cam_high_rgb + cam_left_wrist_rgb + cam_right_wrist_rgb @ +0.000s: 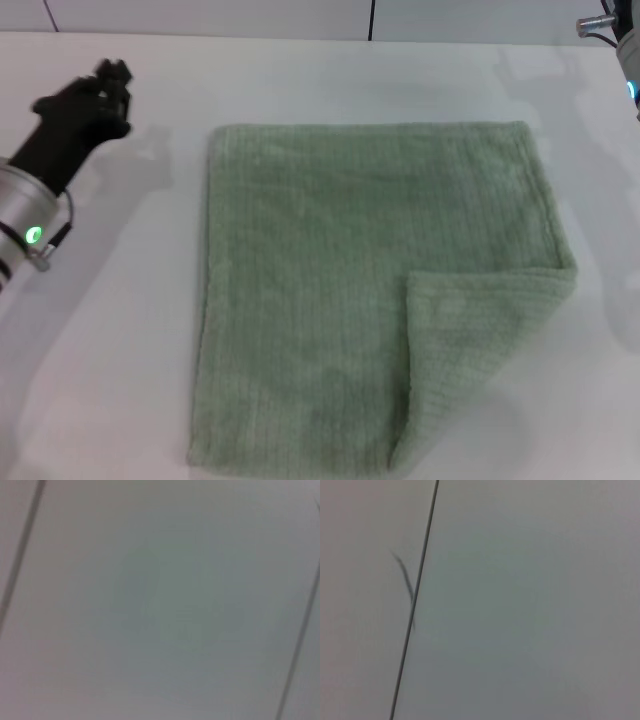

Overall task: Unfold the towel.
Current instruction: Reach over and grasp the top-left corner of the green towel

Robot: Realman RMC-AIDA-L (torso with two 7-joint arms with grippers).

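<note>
Pale sage-green ribbed terry towel lying flat mid-way across the white table, its near right corner folded back over itself, black left gripper raised well left of it, finger state unclear, right arm barely visible at far right edge

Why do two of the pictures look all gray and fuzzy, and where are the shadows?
In the head view the towel is fairly clear, and soft gray shadows lie on the table beside the left gripper. The left wrist view is blurry, just a pale surface with dark lines at its sides. The right wrist view shows a pale surface crossed by one dark line; no towel appears in either.
</note>
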